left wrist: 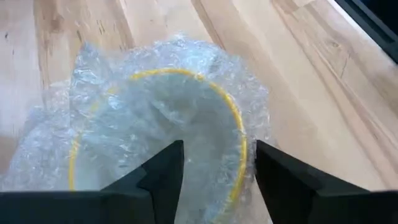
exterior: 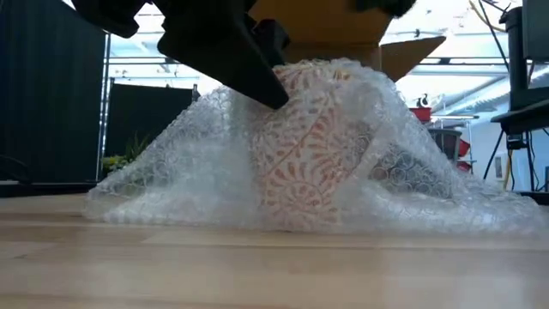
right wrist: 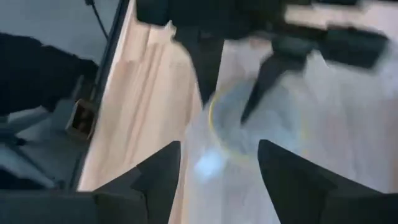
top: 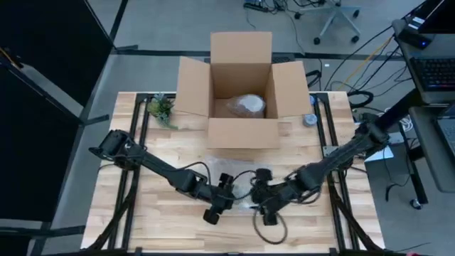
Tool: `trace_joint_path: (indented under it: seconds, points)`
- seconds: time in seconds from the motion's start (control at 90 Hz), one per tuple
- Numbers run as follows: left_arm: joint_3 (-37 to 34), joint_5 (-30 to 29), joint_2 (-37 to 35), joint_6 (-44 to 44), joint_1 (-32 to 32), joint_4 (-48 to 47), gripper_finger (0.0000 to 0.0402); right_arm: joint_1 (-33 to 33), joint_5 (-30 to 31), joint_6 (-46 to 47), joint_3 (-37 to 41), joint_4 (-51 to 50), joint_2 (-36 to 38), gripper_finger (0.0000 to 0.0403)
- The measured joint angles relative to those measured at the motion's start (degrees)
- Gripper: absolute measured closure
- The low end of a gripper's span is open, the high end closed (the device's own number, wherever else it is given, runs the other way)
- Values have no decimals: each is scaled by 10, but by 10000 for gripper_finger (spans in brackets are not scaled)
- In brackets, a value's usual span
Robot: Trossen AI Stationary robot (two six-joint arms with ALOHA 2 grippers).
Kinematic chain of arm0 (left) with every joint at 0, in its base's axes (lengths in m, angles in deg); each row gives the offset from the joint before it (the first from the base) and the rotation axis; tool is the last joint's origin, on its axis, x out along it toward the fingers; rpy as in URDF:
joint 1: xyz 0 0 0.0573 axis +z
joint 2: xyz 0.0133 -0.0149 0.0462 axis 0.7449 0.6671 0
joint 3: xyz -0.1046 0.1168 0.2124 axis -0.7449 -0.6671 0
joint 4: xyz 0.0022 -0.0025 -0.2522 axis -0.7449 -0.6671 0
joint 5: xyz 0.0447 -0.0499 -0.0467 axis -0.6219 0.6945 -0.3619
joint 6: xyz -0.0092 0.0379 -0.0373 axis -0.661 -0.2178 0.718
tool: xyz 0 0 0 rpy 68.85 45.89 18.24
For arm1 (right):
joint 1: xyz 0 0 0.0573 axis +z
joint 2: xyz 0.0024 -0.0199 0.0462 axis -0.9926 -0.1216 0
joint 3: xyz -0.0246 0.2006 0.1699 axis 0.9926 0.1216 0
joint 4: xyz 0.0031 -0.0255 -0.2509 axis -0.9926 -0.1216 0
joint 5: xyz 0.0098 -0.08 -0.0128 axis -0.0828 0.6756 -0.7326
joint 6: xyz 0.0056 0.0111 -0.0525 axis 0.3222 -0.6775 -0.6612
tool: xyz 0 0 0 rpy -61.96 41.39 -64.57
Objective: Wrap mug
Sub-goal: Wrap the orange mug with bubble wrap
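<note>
left tool (left wrist: 214,171) over bubble-wrapped patterned mug (exterior: 304,146).

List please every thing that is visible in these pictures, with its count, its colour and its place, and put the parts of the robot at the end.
mug: one, white with an orange pattern, yellow rim, standing upright near the table's front middle, under the wrap
bubble wrap: one sheet, clear, draped over the mug and spread on the table
cardboard box: one, brown, flaps open, at the back middle of the table
wrapped bundle: one, pale, inside the box
plant: one, green, left of the box
tape roll: one, grey, right of the box
table: one, light wood
left tool: one, dark, open, above the mug's rim
right tool: one, dark, open, over the wrap beside the mug
</note>
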Motion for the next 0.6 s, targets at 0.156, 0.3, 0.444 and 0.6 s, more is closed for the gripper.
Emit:
trace_joint_path:
  seconds: [0.156, 0.3, 0.444, 0.6]
  points:
    - [0, 0, 0, 0, 0, -1, 226, 29, 117, 85, 2, -124, 15, 202]
    - [0, 0, 0, -1, 0, -2, 226, 51, 194, 165, 65, -121, 17, 202]
    - [0, 0, 0, -2, 0, -2, 226, 51, 200, 237, 175, -18, 16, 202]
    - [0, 1, 0, -1, 0, -1, 226, 31, 199, 277, 283, 125, 16, 202]
